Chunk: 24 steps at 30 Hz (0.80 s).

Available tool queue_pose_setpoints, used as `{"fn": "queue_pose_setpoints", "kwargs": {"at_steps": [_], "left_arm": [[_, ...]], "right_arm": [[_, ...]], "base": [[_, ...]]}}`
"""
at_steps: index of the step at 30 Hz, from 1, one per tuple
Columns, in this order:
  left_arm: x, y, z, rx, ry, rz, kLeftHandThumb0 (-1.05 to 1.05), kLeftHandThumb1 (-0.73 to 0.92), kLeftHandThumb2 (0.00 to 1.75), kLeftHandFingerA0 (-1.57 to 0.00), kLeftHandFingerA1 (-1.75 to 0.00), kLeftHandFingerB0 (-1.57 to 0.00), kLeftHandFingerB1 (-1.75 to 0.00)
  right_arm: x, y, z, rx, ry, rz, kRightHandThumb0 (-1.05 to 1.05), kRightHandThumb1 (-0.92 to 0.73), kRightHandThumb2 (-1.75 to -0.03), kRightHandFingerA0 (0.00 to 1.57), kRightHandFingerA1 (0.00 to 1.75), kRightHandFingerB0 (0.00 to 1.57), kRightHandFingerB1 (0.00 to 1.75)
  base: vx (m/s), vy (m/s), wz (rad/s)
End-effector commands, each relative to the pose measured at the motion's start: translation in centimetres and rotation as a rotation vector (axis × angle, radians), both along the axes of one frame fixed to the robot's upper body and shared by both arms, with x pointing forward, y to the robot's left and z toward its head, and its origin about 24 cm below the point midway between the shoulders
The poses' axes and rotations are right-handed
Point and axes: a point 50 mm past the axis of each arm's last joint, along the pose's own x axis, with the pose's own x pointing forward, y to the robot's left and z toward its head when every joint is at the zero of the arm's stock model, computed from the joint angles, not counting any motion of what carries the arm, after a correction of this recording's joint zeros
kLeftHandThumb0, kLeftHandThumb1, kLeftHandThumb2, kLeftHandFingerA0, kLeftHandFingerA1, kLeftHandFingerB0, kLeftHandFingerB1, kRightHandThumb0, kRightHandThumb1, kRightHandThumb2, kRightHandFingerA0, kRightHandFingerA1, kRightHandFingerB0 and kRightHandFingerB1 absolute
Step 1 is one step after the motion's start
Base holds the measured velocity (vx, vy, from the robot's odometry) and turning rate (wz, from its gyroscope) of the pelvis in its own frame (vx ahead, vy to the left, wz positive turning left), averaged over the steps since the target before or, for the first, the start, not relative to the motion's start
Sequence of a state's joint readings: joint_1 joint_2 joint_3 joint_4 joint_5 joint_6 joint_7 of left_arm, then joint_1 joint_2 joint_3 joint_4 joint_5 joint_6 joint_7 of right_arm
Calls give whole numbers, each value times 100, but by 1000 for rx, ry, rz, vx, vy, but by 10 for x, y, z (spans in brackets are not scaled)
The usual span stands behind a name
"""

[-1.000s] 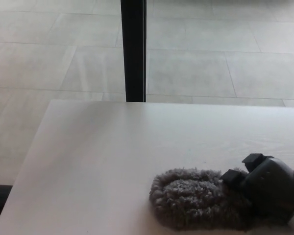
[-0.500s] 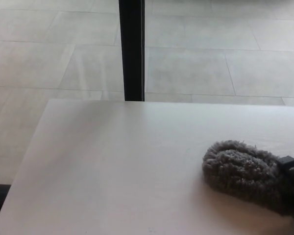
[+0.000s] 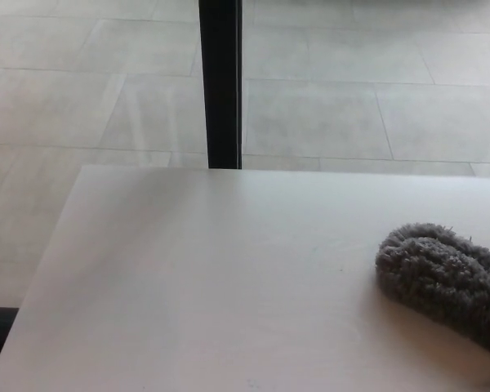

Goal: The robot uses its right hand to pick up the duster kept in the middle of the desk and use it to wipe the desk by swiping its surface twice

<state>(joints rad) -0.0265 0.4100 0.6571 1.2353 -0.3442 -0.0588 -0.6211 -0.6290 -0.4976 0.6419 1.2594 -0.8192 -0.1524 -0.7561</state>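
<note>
A grey fluffy duster (image 3: pixel 441 278) lies on the white desk (image 3: pixel 229 278) at the right side, and its far end runs out of the picture at the right edge. Neither of my hands shows in the head view. Whatever holds the duster is hidden beyond the right edge.
The desk's far edge and left edge are in view, with pale tiled floor (image 3: pixel 82 106) beyond them. A black vertical post (image 3: pixel 220 82) stands behind the desk's far edge, left of centre.
The duster has swept across the desk from the lower middle to the right and slightly away from me. My right hand, which was on the duster, has left the picture.
</note>
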Motion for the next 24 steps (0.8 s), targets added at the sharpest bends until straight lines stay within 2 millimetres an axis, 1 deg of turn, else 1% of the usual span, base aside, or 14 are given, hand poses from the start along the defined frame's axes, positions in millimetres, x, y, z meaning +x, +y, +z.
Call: {"fn": "queue_pose_setpoints", "kwargs": {"at_steps": [1, 2, 3, 4, 8, 9, 10, 13, 14, 15, 20, 21, 22, 24], "left_arm": [[4, 8, 11, 44, -80, 0, -84, 92, 78, -33, -56, -29, -40], [4, 8, 11, 45, -80, -1, -84, 92, 78, -33, -56, -29, -40], [5, 8, 11, 45, -79, -4, -84, 92, 78, -32, -54, -29, -39], [6, 8, 12, 36, -89, -6, -83, 92, 79, -32, -55, -28, -40], [7, 8, 12, 37, -88, -10, -84, 92, 78, -31, -54, -27, -39], [8, 8, 12, 38, -88, -14, -84, 92, 78, -31, -52, -27, -38], [8, 8, 12, 40, -94, -18, -84, 92, 79, -31, -53, -27, -39], [11, 7, 13, 41, -102, -30, -86, 92, 80, -27, -55, -23, -40], [12, 7, 14, 42, -98, -25, -91, 83, 91, -32, -57, -25, -43], [13, 8, 14, 45, -94, -19, -90, 83, 93, -32, -58, -25, -44], [13, 8, 15, 54, -101, -28, -85, 92, 78, -33, -55, -27, -39], [15, 8, 15, 59, -99, -29, -91, 83, 91, -32, -57, -25, -43], [15, 8, 15, 57, -101, -31, -91, 83, 91, -32, -57, -25, -43], [15, 8, 15, 46, -104, -25, -85, 92, 77, -32, -53, -29, -39]], "right_arm": [[-16, -35, -19, -177, 361, -289, -36, -66, -62, 69, 158, 71, 69], [-14, -33, -18, -185, 370, -285, -36, -66, -62, 69, 158, 71, 69], [-10, -28, -17, -188, 363, -264, -47, -51, -75, 84, 136, 70, 69], [-2, -17, -16, -208, 379, -243, -34, -61, -61, 68, 154, 71, 59], [8, -1, -15, -207, 390, -209, -36, -67, -63, 68, 155, 70, 62], [19, 26, -12, -123, 322, -87, -34, -67, -63, 73, 156, 73, 63], [22, 37, -12, -86, 280, -40, -33, -70, -64, 74, 162, 73, 83], [29, 59, -10, 4, 253, 25, -32, -75, -65, 75, 164, 78, 94], [32, 69, -9, 47, 248, 47, -31, -85, -66, 77, 170, 68, 128], [36, 88, -7, 127, 236, 97, -29, -83, -68, 78, 167, 69, 126], [40, 141, 1, 245, 193, 273, -26, -74, -76, 82, 171, 69, 143], [39, 158, 4, 278, 179, 327, -23, -66, -92, 88, 175, 70, 151], [37, 169, 6, 302, 171, 362, -23, -66, -92, 88, 175, 70, 151], [32, 184, 5, 360, 170, 430, -21, -64, -102, 91, 175, 73, 148]], "base": [[0, 0, 0], [0, 0, 0], [0, 0, 0], [0, 0, 0], [0, 0, 0], [0, 0, 0], [0, 0, 0], [0, 0, 0], [0, 0, 0], [0, 0, 0], [0, 0, 0], [0, 0, 0], [0, 0, 0], [0, 0, 0]]}}
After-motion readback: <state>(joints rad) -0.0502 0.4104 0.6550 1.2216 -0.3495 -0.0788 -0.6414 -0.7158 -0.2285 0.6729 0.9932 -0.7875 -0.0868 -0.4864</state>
